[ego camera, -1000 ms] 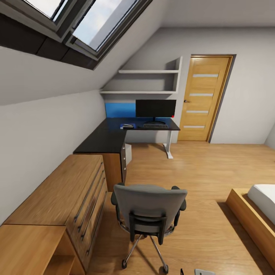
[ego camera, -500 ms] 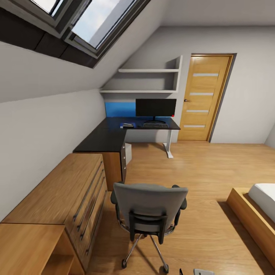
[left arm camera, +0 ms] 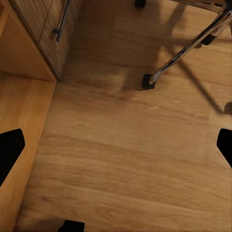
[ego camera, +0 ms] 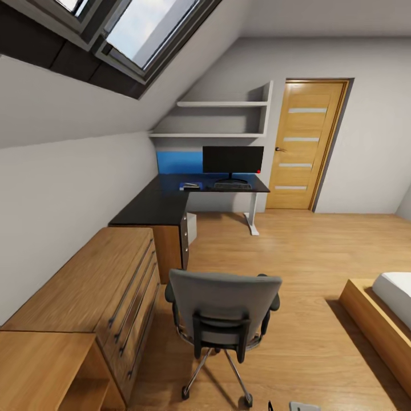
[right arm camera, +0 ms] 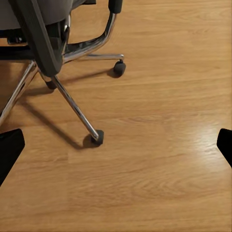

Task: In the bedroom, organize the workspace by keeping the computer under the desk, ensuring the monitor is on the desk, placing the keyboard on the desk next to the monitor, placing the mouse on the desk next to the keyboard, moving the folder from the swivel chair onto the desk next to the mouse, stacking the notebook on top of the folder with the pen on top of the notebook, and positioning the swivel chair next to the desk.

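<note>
Chair (ego camera: 222, 311) before me, back turned.
My left tool (left arm camera: 116, 145) and right tool (right arm camera: 116, 145) hang open over the floor (right arm camera: 159, 159); monitor (ego camera: 233, 160) on the far surface (ego camera: 157, 205).

– Where does the head view look from?
– High up, facing forward and down the room: the swivel chair (ego camera: 222, 319) close below, the desk (ego camera: 171, 202) far off by the back wall.
– And the wrist views?
– Both aim steeply down at the wooden floor (left arm camera: 130, 145) from close by. The left wrist view takes in the light-wood drawer chest (left arm camera: 46, 21) too.
– What do they share?
– The chair's chrome base (each wrist view catches a leg and castor) (right arm camera: 77, 108).
</note>
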You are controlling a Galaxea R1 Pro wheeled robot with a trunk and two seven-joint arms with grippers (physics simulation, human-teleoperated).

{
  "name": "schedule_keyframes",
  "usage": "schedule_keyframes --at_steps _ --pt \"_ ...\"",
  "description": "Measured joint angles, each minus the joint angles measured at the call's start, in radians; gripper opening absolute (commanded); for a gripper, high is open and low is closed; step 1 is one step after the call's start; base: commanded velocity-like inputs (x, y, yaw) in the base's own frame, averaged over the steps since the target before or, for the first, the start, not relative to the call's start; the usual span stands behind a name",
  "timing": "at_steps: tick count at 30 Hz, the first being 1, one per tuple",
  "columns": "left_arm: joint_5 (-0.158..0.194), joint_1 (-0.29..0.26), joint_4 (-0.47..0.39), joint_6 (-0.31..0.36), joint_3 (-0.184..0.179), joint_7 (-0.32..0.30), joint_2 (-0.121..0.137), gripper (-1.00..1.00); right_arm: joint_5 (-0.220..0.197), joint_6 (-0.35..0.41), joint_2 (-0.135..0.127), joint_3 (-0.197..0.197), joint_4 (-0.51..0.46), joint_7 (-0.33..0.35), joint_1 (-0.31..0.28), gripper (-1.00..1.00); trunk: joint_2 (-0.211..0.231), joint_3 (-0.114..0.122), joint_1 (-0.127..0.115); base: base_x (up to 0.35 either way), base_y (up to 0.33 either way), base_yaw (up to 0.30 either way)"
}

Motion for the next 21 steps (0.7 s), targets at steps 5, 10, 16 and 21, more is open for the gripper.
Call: schedule_keyframes --at_steps 5,10,16,21 --pt "0.0 0.0 0.0 0.0 0.0 0.0 0.0 1.0 0.0 0.0 0.0 0.0 0.0 0.0 0.0 1.0 -0.035 -0.016 0.019 -0.172 0.0 0.0" --pt "0.0 0.0 0.0 0.0 0.0 0.0 0.0 1.0 0.0 0.0 0.0 0.001 0.0 0.0 0.0 1.0 -0.07 -0.031 0.038 -0.072 0.0 0.0" --pt "0.0 0.0 0.0 -0.001 0.0 0.0 0.0 1.0 0.0 0.0 0.0 0.001 0.0 0.0 0.0 1.0 -0.112 -0.05 0.061 -0.022 0.0 0.0" --pt "0.0 0.0 0.0 -0.001 0.0 0.0 0.0 1.0 0.0 0.0 0.0 0.002 0.0 0.0 0.0 1.0 -0.147 -0.066 0.08 -0.005 0.0 0.0"
